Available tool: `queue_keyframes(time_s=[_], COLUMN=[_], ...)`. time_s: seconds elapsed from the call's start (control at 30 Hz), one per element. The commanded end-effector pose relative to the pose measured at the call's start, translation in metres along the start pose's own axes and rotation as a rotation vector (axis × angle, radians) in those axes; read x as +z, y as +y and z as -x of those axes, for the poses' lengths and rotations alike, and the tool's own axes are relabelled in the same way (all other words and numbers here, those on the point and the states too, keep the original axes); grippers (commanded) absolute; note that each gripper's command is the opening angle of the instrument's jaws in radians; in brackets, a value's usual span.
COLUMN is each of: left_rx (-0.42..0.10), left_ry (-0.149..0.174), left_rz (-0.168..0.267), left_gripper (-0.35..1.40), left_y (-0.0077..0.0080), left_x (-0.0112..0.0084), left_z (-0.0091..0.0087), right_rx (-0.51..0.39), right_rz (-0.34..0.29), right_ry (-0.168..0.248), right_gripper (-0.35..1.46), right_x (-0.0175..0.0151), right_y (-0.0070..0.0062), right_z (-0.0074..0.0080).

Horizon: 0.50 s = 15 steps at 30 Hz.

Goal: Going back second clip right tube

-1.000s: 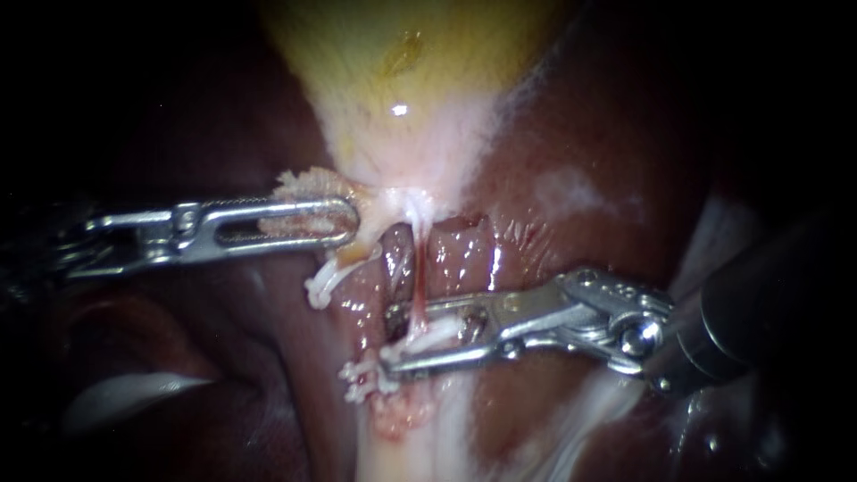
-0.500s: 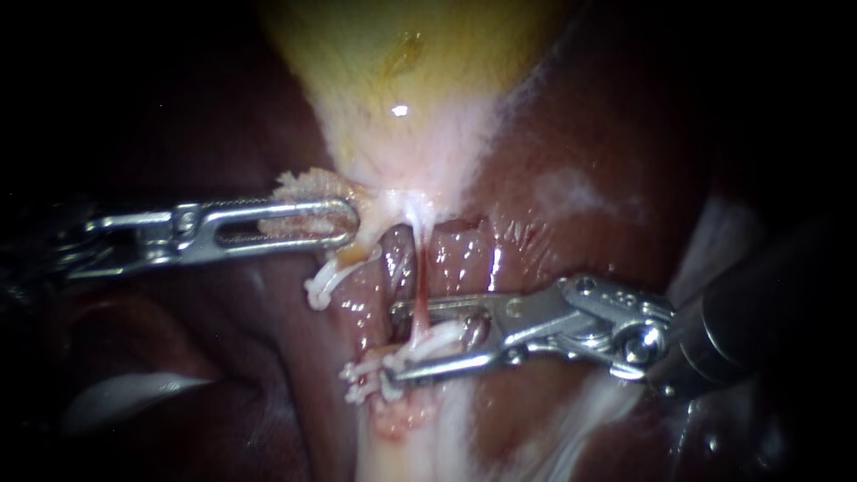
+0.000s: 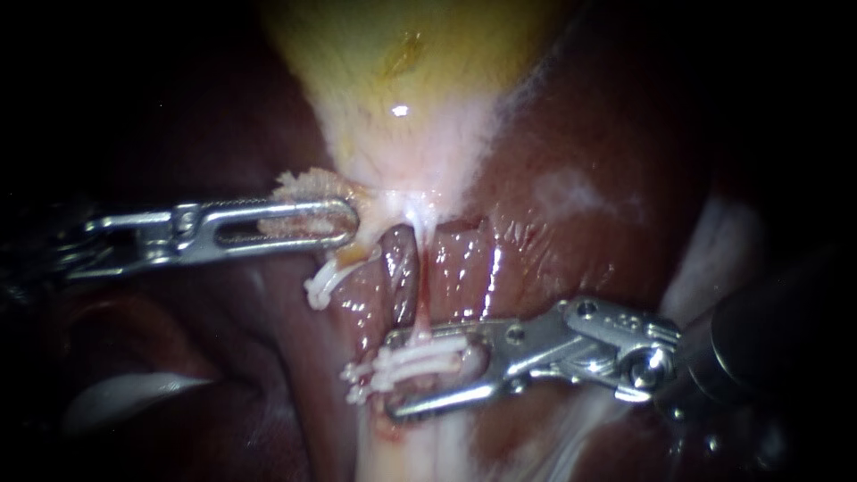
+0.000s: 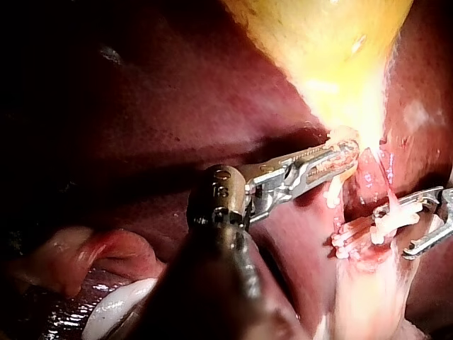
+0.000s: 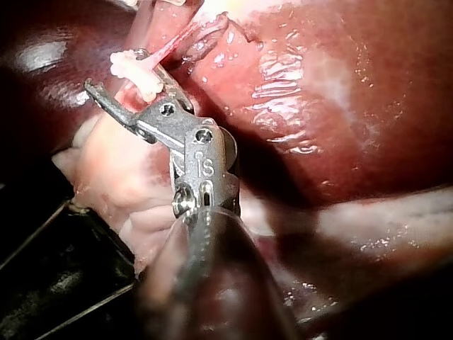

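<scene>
Dark liver point(image 3: 553, 232) below the pale gallbladder point(image 3: 402, 80), both my instruments in.
My right instrument point(image 3: 393, 375) has its jaws open around the white clips point(image 3: 420, 357) on the right tube point(image 3: 419, 299); my left instrument point(image 3: 303, 223) pinches frayed tissue point(image 3: 299, 185) at the gallbladder's neck.

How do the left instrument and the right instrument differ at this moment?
The left instrument has its jaws shut on the pale lower edge of the gallbladder; the right instrument has its jaws open, with white clips between them. The left lies level, the right slants slightly. Both have slim metal jaws.
</scene>
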Motion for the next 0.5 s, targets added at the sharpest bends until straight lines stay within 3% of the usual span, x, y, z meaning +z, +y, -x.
queue_keyframes(time_s=[0.03, 0.5], left_rx=[0.000, 0.001], left_ry=[0.000, 0.002], left_rz=[-0.001, 0.001], left_gripper=[-0.35, -0.35], left_y=[0.0000, 0.0001], left_x=[0.0000, 0.0002], left_z=[0.0000, -0.0002], right_rx=[-0.003, -0.047], right_rz=[0.008, 0.112], right_ry=[0.001, 0.008], right_gripper=[0.50, 0.50], right_x=[-0.0001, -0.0018], right_y=[0.0002, 0.0035], right_z=[0.0001, 0.0010])
